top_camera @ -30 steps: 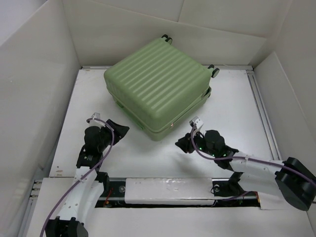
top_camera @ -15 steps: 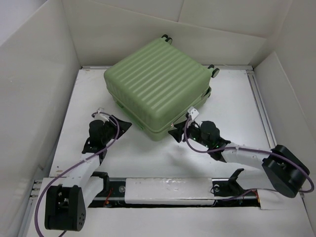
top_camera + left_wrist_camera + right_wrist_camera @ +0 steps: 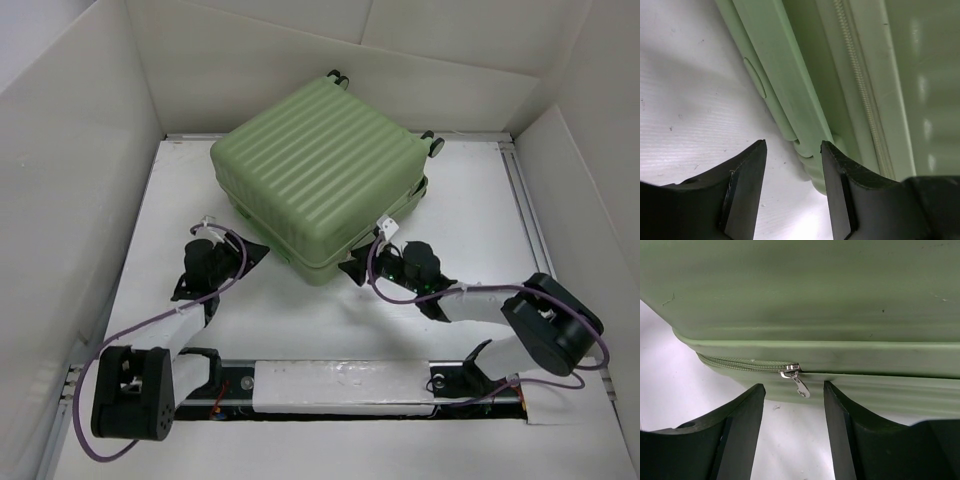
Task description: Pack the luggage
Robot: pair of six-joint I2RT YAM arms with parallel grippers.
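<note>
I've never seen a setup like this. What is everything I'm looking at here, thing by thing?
luggage: one, pale green with a ribbed shell, lying flat and closed at the far middle of the table.
wheels: two visible, black, on the luggage's far side.
zipper pull: one, silver, on the luggage's near side.
table: one, white, under everything.
walls: white panels to the left, far side and right.
cables: two, purple, one along each arm.
left arm: one, white and black; left gripper open, at the luggage's near left side.
right arm: one, white and black; right gripper open, facing the zipper pull, not holding it.
</note>
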